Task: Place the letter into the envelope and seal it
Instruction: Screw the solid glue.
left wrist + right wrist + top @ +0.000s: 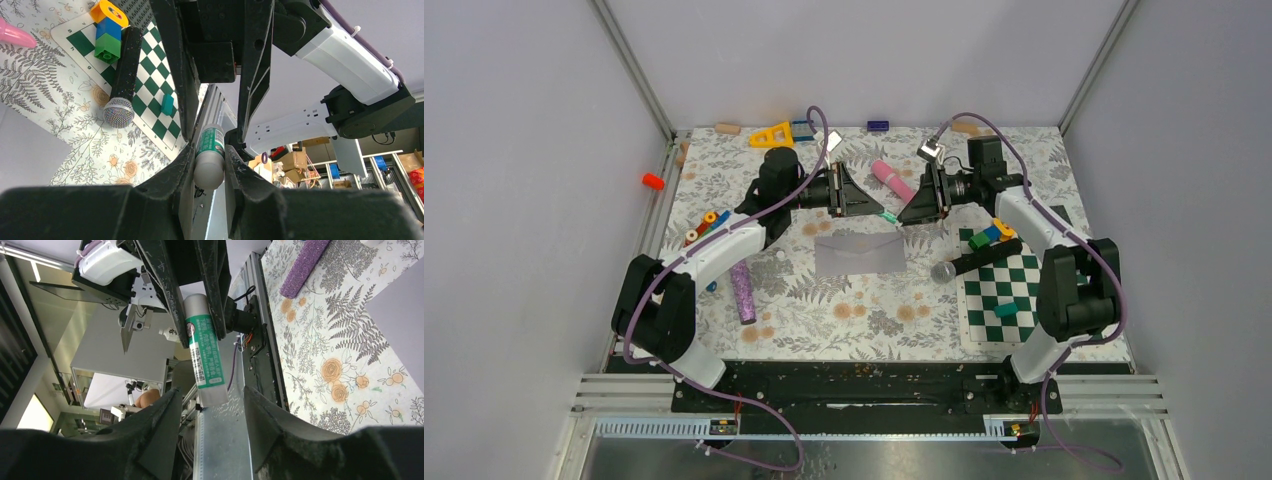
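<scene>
Seen from above, the green-and-white tube (890, 216) between the left tool (877, 209) and the right tool (904, 216) is only a sliver, too small for us to tell how it is gripped, and even up close its print is too fine for us to read. The envelope (859, 253) is cut by the frame's edge in both wrist views, leaving us a pale corner, and we cannot tell whether anything lies inside it. The pink item (15, 34) runs off the left edge, and the purple glitter stick (305, 262) off the top.
</scene>
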`<state>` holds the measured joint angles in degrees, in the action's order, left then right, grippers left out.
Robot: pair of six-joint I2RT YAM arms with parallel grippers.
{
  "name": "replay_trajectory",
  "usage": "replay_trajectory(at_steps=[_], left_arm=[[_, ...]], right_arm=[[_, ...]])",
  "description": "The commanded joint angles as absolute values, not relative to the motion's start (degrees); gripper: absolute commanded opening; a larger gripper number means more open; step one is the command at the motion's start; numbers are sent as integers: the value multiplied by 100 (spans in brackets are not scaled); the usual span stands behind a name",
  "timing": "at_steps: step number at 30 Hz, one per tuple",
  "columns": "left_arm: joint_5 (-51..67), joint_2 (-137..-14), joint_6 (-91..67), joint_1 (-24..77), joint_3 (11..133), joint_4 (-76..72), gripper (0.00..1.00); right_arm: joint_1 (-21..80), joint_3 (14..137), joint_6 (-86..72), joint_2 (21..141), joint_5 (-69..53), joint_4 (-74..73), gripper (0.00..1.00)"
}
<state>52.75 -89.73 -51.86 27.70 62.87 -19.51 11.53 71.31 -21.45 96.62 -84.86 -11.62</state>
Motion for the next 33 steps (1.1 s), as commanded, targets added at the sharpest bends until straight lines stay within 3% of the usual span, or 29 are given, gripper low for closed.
replay_trajectory(at_steps=[1,4,13,20,25,33], left_arm=[[5422,-8824,-5096,2760,6515,-2173,0],[5402,-8820,-5106,2760,6505,-2171,0],[5270,-8824,-5251,2730,6468,-2162,0],[5104,-8818,-5475,2642,6373,-2223,0],[4880,-8772,-5573,2596,6278,-2115,0],[4454,-8772,-5513,2503,6202,-1625,0]], right_arm=[[1237,7100,-1976,9329,-8695,-1168,53],[1280,7097,-1968,9335,-8712,-1163,41],[1323,6953,-1820,9113,-8744,-975,37],[1318,6902,-1308,8808,-8165,-1018,21],[1637,7917,1949,8893,-6581,-4313,19],[2128,7317,2278,8329,-4203,-3566,21]])
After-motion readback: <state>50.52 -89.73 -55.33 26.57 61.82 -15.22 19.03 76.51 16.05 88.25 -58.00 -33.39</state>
